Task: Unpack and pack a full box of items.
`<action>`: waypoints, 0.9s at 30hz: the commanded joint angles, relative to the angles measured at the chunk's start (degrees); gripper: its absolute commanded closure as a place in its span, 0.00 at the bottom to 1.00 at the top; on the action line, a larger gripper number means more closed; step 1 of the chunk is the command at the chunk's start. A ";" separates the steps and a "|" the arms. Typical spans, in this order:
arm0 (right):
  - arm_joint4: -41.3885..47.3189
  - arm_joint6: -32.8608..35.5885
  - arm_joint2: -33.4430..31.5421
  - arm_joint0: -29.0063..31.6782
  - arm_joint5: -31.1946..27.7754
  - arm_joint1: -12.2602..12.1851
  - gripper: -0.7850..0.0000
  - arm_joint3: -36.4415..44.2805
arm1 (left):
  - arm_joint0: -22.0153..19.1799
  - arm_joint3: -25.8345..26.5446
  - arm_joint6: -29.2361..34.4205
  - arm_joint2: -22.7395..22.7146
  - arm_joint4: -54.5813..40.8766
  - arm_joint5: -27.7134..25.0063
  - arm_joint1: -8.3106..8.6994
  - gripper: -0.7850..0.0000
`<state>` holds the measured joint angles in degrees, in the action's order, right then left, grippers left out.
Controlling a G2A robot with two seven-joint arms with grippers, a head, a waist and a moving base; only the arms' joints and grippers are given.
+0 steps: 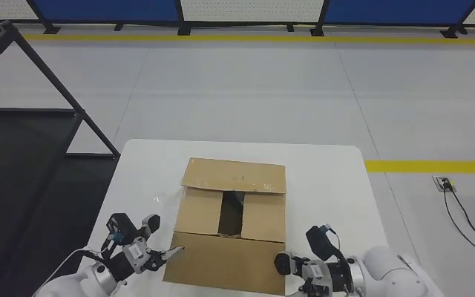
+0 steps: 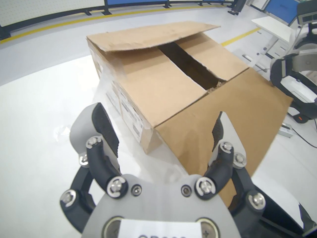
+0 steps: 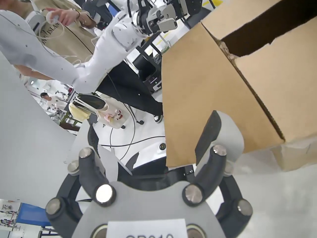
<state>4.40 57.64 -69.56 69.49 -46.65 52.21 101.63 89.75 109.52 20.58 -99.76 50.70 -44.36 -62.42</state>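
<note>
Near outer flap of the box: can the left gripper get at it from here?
Likely yes: the left gripper is open right by the near outer flap at its corner, with nothing between them.

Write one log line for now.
box: on table, top partly open | left gripper: open, at flap | right gripper: open, at flap
</note>
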 commanded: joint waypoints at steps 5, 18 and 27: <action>9.29 -0.73 0.68 -1.93 -0.40 -1.51 0.00 -3.42 | 0.83 -0.12 2.36 -0.07 1.87 0.49 0.41 0.00; 16.74 -3.34 0.55 -5.41 8.34 -1.20 0.00 -6.59 | 0.79 -1.99 -1.56 2.82 5.49 7.14 0.33 0.00; 15.63 -13.90 5.22 -10.49 22.77 0.68 0.00 -7.81 | 0.54 -2.20 -1.68 2.94 5.58 7.90 0.31 0.00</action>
<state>20.00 44.69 -65.17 60.08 -26.10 52.62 94.06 90.29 107.32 18.90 -96.82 56.28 -36.47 -62.11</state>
